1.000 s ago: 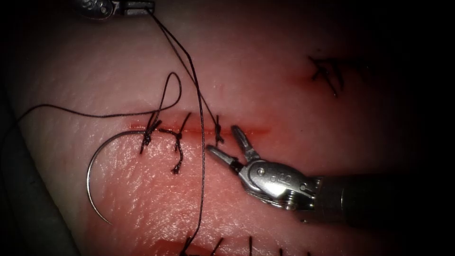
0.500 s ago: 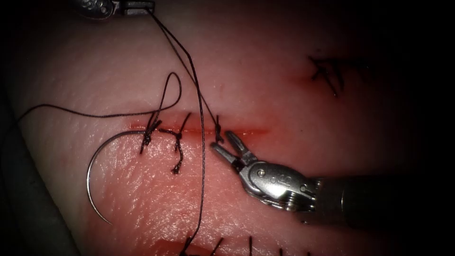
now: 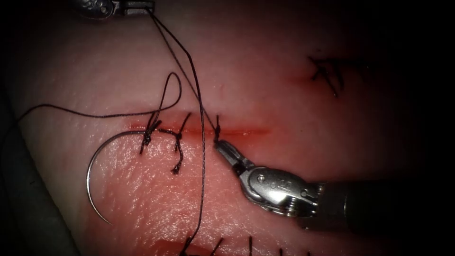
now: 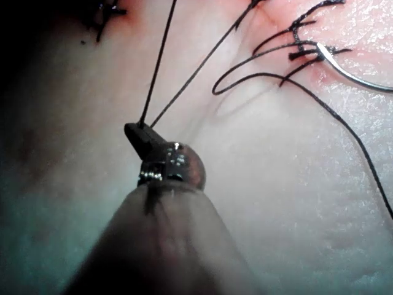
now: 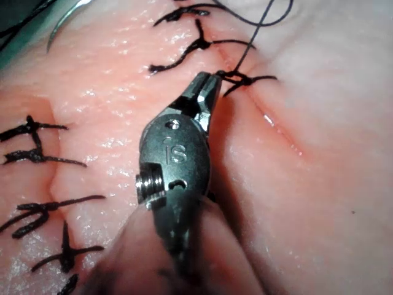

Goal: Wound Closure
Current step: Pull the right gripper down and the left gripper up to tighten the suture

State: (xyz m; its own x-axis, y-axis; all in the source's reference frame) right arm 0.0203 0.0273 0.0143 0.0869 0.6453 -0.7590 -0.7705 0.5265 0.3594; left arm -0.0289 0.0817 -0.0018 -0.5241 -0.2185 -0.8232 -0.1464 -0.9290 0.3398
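The cut (image 3: 246, 131) runs across the tissue (image 3: 265, 85) with two tied stitches (image 3: 177, 142) at its left end. A third knot (image 3: 217, 132) sits at the middle of the cut. My right tool (image 3: 222, 146) is shut on the thread just below that knot; its tip (image 5: 212, 78) meets the knot (image 5: 236, 78). My left tool (image 3: 149, 7) at the far top is shut on two strands of thread (image 3: 199, 109), which leave its jaws (image 4: 136, 130). The curved needle (image 3: 88, 178) lies free on the tissue left of the stitches, held by neither tool.
A long loose thread (image 3: 95, 115) trails left from the first stitch and loops above it. An older sutured cut (image 3: 327, 71) lies far right, and a row of stitches (image 3: 251, 246) near the front. Red fluid (image 3: 151, 204) wets the tissue below the cut.
My right tool's jaws have gone from wide open to shut on the knot's lower thread. The left tool, needle and strands stay put.
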